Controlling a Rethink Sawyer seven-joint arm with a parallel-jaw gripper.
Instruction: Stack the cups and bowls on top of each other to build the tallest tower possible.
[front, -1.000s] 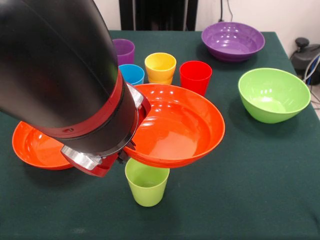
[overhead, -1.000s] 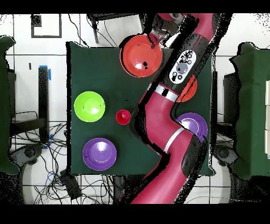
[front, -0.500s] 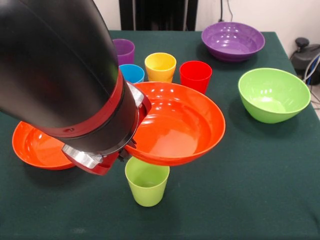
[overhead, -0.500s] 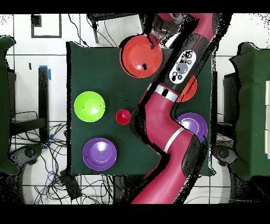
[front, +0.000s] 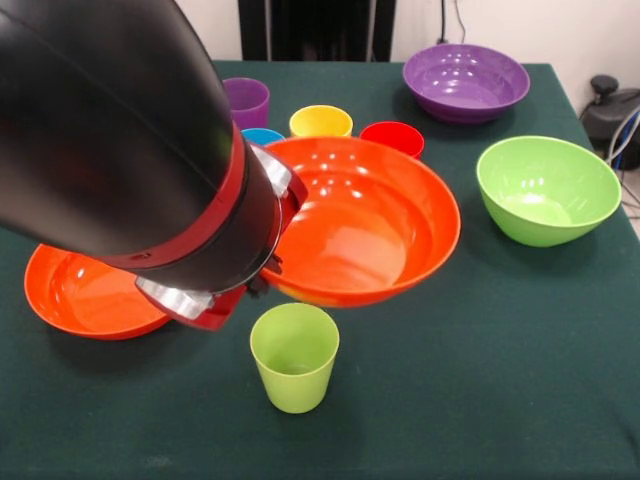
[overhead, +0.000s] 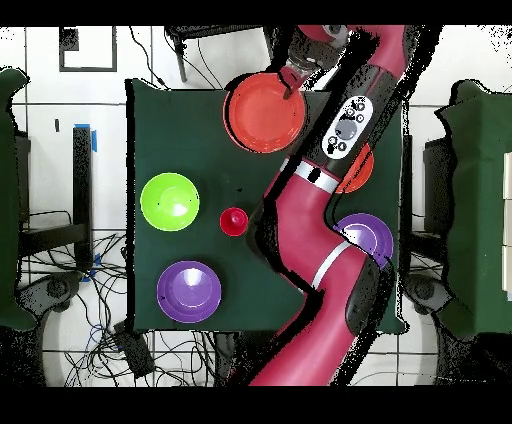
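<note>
My gripper (front: 266, 284) is shut on the left rim of a wide orange bowl (front: 365, 235) and holds it tilted in the air, above and just behind the light green cup (front: 293, 356). The bowl does not touch the cup. My arm partly hides the fingers in the front view. In the overhead view the gripper (overhead: 290, 82) sits at the rim of the orange bowl (overhead: 263, 110), which hides the green cup. The purple cup (front: 248, 100), blue cup (front: 262, 135), yellow cup (front: 320, 121) and red cup (front: 392, 134) stand behind the bowl, partly hidden.
A second orange bowl (front: 85, 292) lies at the left under my arm. A light green bowl (front: 547, 188) stands at the right and a purple bowl (front: 465, 80) at the back right. The overhead view shows another purple bowl (overhead: 366, 236) beside my arm.
The orange bowl has risen off the light green cup and shifted slightly away from the camera. It now hides more of the cups behind it. The green cup stands uncovered.
</note>
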